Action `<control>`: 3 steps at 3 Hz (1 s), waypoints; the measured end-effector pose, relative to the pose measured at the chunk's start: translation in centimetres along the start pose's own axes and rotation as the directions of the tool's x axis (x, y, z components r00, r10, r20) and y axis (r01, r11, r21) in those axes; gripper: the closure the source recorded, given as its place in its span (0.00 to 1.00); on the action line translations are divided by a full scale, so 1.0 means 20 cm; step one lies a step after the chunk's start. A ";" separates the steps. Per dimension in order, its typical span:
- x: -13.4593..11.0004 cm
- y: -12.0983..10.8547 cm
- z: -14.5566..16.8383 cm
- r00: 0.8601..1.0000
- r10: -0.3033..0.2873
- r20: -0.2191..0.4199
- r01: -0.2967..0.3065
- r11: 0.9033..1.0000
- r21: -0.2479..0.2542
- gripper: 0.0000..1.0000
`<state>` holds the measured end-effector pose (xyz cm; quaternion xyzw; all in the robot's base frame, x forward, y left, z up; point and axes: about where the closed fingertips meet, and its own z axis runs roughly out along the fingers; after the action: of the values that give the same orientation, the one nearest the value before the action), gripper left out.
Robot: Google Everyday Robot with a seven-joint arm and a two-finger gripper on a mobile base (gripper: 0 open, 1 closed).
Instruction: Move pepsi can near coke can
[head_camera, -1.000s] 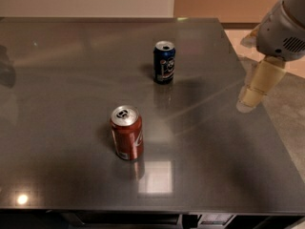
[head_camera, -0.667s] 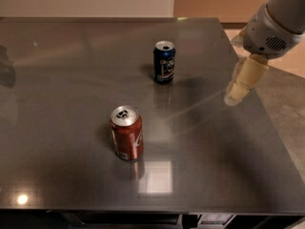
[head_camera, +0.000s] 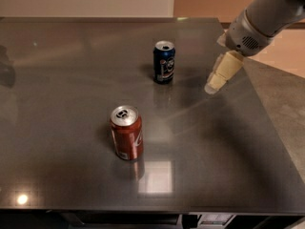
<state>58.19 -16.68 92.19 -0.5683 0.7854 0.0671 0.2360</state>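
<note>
The pepsi can (head_camera: 164, 62), dark blue with a silver top, stands upright on the dark grey table (head_camera: 57, 80), at centre back. The coke can (head_camera: 127, 132), red with a silver top, stands upright nearer the front, left of and well apart from the pepsi can. My gripper (head_camera: 213, 86), with cream-coloured fingers, hangs from the grey arm (head_camera: 257, 23) that comes in from the upper right. It is to the right of the pepsi can, about a can's height away, well above the table, holding nothing.
The table's right edge (head_camera: 267, 123) runs diagonally just behind the gripper, with a lower grey surface (head_camera: 286, 109) beyond it. The front edge (head_camera: 143, 210) lies below the coke can. A wall rises behind the table.
The gripper and arm have moved left and slightly towards the back, from over the table's right edge to closer beside the pepsi can. Both cans have stayed in place.
</note>
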 end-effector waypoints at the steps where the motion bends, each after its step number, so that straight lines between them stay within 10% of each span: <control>1: -0.11 -0.09 0.11 0.997 0.034 0.071 -0.034 0.999 0.005 0.00; 3: -0.38 -0.22 0.31 0.975 0.077 0.208 -0.082 0.997 0.014 0.00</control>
<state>65.94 -9.48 90.92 -0.5235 0.7794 0.1265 0.3200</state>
